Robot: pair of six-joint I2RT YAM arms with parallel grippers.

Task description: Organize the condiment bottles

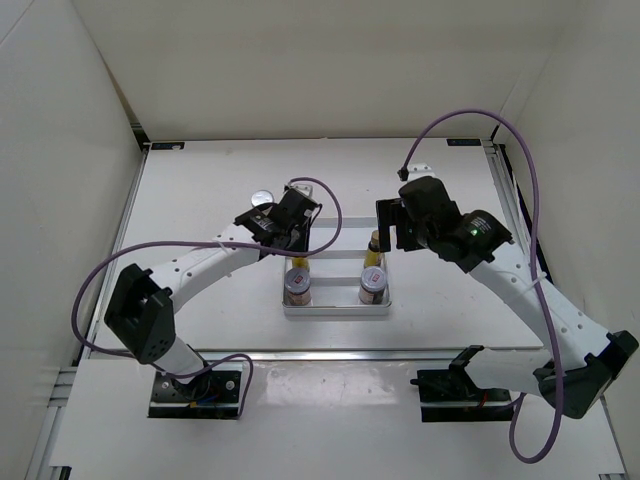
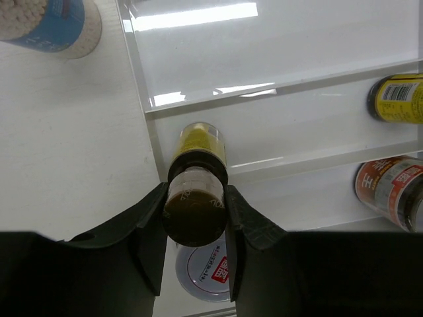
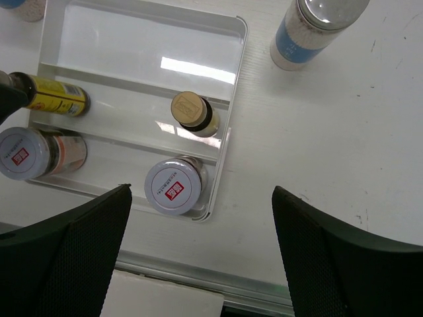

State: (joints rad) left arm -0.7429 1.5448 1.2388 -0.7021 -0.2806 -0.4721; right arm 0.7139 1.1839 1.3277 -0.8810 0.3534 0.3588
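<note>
My left gripper (image 2: 196, 221) is shut on the dark cap of a tiny yellow bottle (image 2: 200, 142) and holds it upright over the left end of the middle compartment of the white tray (image 2: 142, 79). The second yellow bottle (image 3: 192, 112) stands at that compartment's right end. Two red-labelled jars (image 3: 173, 186) (image 3: 30, 153) stand in the near compartment. One white blue-labelled jar (image 3: 310, 30) stands on the table right of the tray, the other (image 2: 56, 23) to its left. My right gripper (image 3: 201, 257) is open and empty above the tray's right edge.
The tray's far compartment (image 3: 142, 49) holds nothing. An aluminium rail (image 3: 198, 281) runs along the table's front edge. White walls enclose the table (image 1: 200, 330) on three sides. Purple cables loop above both arms.
</note>
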